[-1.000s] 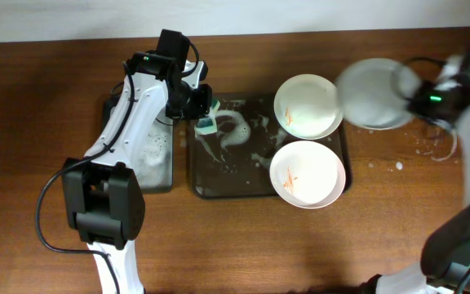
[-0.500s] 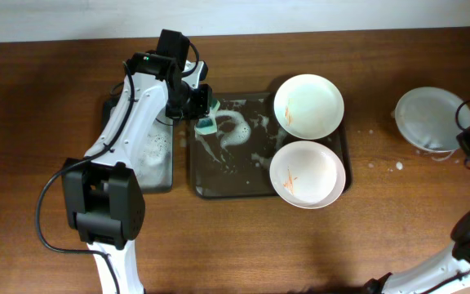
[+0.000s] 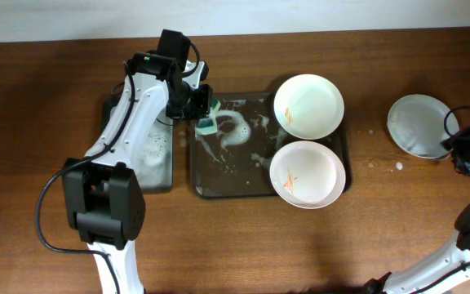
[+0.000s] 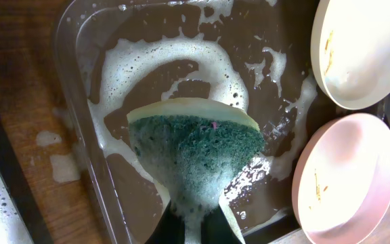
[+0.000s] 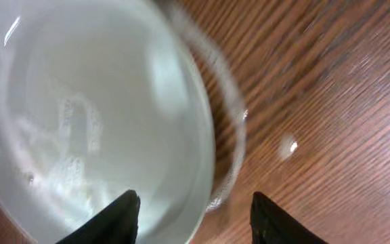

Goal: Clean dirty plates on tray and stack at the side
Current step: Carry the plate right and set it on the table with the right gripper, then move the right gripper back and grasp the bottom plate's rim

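Two white plates with orange smears (image 3: 308, 106) (image 3: 307, 174) lie on the right half of the dark tray (image 3: 227, 178), which is streaked with white foam. My left gripper (image 3: 202, 114) hangs over the tray's left end, shut on a green and yellow sponge (image 4: 195, 152). In the left wrist view both smeared plates (image 4: 361, 47) (image 4: 347, 179) show at the right. A third plate (image 3: 419, 125), wet and free of smears, rests on the table far right. My right gripper (image 5: 195, 210) is open astride that plate's near rim (image 5: 93, 115), one finger over the plate, the other over the wood.
A narrower dark tub (image 3: 153, 155) with foam stands left of the tray, under my left arm. Water drops (image 3: 398, 167) dot the wood between the tray and the third plate. A wet ring (image 5: 239, 129) marks the table beside that plate.
My right gripper carried the third plate rightward from beside the tray, set it on the table and opened. The left arm and sponge have not moved.
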Controlling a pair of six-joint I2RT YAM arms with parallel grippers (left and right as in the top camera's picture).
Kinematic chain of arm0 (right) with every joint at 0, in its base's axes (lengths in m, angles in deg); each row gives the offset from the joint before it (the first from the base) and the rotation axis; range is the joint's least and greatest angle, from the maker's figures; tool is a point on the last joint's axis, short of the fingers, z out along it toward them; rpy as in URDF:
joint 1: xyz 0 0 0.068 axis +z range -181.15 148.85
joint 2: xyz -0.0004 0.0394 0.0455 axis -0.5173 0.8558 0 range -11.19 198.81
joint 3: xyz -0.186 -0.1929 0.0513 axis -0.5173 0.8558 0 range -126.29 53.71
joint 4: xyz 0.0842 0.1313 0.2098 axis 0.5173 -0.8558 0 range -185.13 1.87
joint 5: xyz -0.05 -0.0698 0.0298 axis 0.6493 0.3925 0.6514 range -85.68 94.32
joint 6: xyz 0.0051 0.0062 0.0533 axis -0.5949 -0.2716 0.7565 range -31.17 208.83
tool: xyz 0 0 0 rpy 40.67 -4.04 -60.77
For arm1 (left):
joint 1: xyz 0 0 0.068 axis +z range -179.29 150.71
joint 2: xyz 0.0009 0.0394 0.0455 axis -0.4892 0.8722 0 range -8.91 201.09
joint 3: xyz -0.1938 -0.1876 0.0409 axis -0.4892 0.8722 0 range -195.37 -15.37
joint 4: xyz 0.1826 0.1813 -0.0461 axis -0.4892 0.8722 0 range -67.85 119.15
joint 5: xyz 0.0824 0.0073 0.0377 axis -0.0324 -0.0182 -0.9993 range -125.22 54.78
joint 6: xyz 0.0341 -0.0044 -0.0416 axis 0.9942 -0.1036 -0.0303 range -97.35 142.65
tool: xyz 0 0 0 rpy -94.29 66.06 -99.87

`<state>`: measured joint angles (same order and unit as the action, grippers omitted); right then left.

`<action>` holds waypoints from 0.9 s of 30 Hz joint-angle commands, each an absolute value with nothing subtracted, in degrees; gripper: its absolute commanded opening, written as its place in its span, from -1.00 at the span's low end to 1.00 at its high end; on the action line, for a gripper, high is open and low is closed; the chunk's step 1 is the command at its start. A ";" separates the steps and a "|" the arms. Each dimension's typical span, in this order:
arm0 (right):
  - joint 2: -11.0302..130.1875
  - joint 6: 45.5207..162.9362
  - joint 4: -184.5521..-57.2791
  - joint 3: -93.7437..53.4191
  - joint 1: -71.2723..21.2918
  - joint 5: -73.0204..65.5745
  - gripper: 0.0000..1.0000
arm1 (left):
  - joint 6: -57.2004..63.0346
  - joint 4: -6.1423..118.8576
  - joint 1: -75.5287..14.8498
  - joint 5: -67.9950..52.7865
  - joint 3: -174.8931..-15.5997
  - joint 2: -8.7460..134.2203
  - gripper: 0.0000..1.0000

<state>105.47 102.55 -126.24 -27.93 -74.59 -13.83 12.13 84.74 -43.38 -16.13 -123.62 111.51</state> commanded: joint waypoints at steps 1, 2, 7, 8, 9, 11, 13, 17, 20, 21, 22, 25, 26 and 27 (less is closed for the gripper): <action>98.34 99.86 -130.59 -32.24 -71.95 -17.44 0.08 | 11.61 84.70 -43.53 -16.15 -124.38 110.07 -0.99; 96.51 99.33 -132.40 -32.94 -71.16 -18.57 0.08 | 11.58 84.70 -43.53 -16.15 -124.38 110.07 -0.99; 86.82 96.75 -150.04 -33.72 -62.68 -22.86 0.08 | 11.58 84.72 -43.53 -16.15 -124.38 110.07 -0.99; 86.30 95.81 -153.62 -33.72 -59.73 -20.28 0.08 | 11.58 84.72 -43.53 -16.15 -124.38 110.07 -0.99; 86.30 94.96 -155.83 -33.68 -57.79 -18.01 0.08 | 11.61 84.72 -43.53 -16.15 -124.38 110.07 -0.99; 86.56 94.79 -158.91 -32.33 -53.72 -13.11 0.08 | 11.61 84.78 -43.53 -16.17 -124.38 110.07 -0.99; 86.56 94.17 -158.35 -28.70 -49.44 -10.79 0.08 | 11.61 84.78 -43.53 -16.15 -124.38 110.07 -0.99; 86.56 93.76 -152.09 -20.65 -43.56 -10.84 0.00 | 11.58 84.78 -43.53 -16.15 -124.38 110.07 -0.99; 86.58 93.91 -145.45 -14.49 -40.76 -11.49 -0.06 | 11.61 84.78 -43.53 -16.17 -124.38 110.07 -0.99; 86.58 93.89 -143.22 -12.87 -40.08 -11.49 -0.09 | 11.61 84.78 -43.53 -16.17 -124.38 110.07 -0.99; 86.58 93.96 -139.90 -10.56 -39.08 -11.51 -0.17 | 11.58 84.78 -43.53 -16.17 -124.38 110.07 -0.99; 86.63 94.02 -134.98 -6.75 -37.11 -10.38 -0.26 | 11.61 84.78 -43.53 -16.17 -124.38 110.07 -0.99; 86.63 94.44 -133.47 -5.27 -36.52 -9.20 -0.27 | 11.61 84.87 -43.53 -16.15 -124.38 110.07 -0.99; 86.67 95.05 -132.84 -4.61 -36.41 -8.43 -0.27 | 11.58 84.89 -43.53 -16.15 -124.38 110.07 -0.99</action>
<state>86.52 94.41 -134.35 -6.93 -37.57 -11.32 12.13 84.76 -43.38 -16.13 -123.62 111.51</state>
